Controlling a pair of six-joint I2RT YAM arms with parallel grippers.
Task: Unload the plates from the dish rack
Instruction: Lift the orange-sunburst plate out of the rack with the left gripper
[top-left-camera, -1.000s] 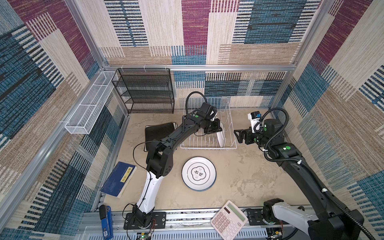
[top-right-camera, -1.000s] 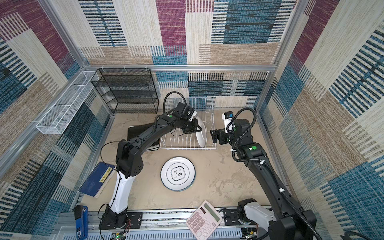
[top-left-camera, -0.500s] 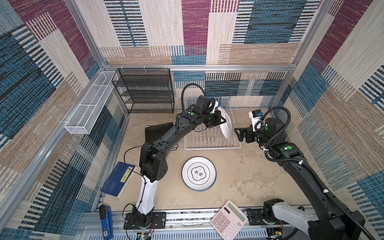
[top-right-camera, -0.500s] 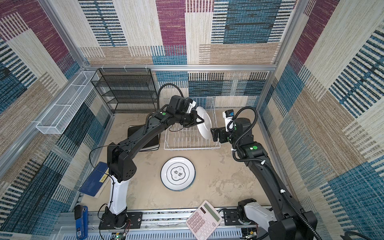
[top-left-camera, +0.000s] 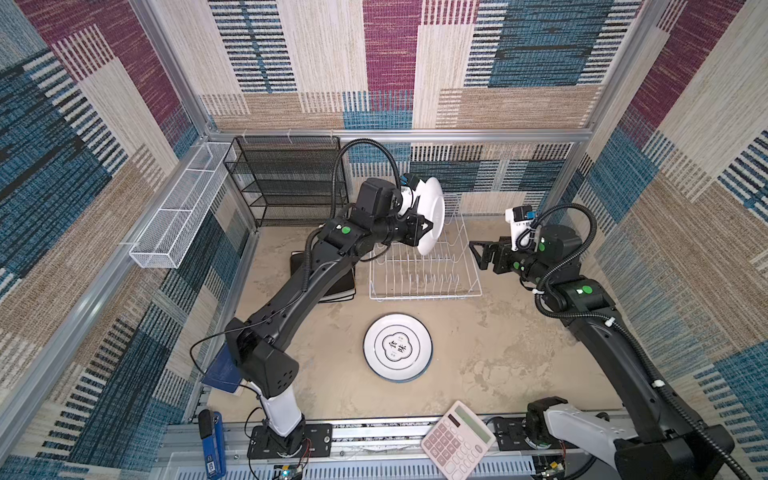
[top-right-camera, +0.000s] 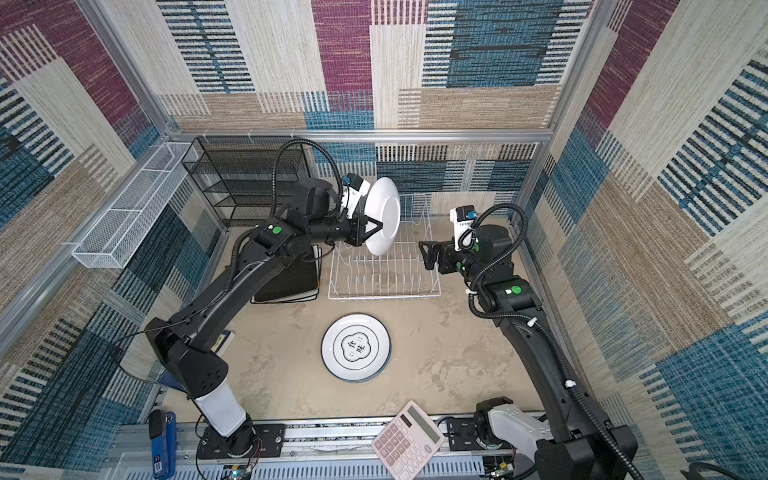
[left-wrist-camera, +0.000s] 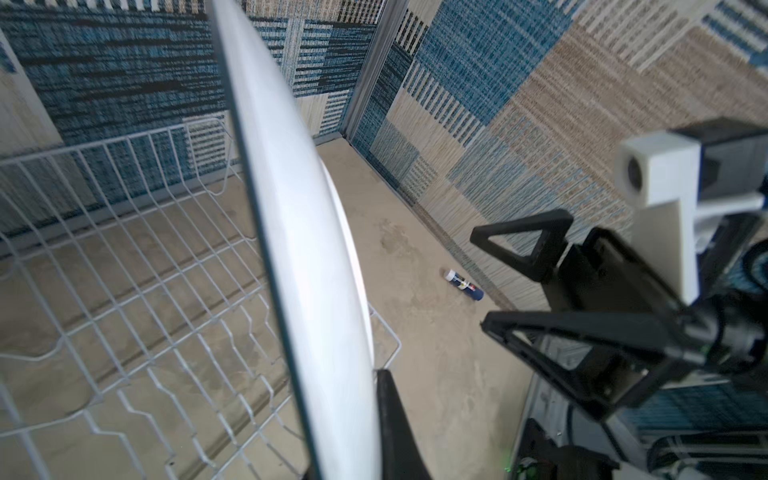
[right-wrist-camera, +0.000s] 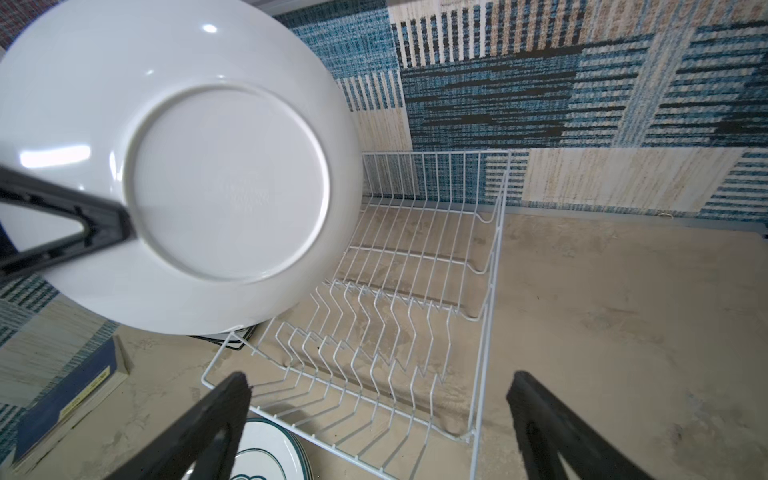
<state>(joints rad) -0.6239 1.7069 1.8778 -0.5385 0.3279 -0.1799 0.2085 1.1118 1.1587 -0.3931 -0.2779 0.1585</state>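
My left gripper (top-left-camera: 424, 226) (top-right-camera: 372, 226) is shut on the rim of a round white plate (top-left-camera: 433, 214) (top-right-camera: 384, 216), held on edge in the air above the back of the dish rack (top-left-camera: 424, 286) (top-right-camera: 382, 286). The right wrist view shows the plate's plain underside (right-wrist-camera: 187, 166). In the left wrist view one finger (left-wrist-camera: 395, 432) lies flat against the plate (left-wrist-camera: 307, 249). The white wire rack (right-wrist-camera: 415, 266) holds nothing. My right gripper (top-left-camera: 478, 254) (top-right-camera: 424, 253) (right-wrist-camera: 378, 384) hangs open just right of the rack. More plates: a round stack (top-left-camera: 398, 347) (top-right-camera: 356, 347) in front of the rack, a square stack (top-right-camera: 286, 278) to its left.
A black mesh shelf (top-left-camera: 286, 178) stands at the back left, with a white mesh basket (top-left-camera: 174, 208) on the left wall. A blue book (top-left-camera: 222, 368) lies under my left arm. A calculator (top-left-camera: 457, 438) sits on the front rail. A small tube (left-wrist-camera: 463, 284) lies by the right wall.
My left gripper has lifted the round white plate out of the rack's right end, up and toward the back. The right gripper has stayed open in about the same place.
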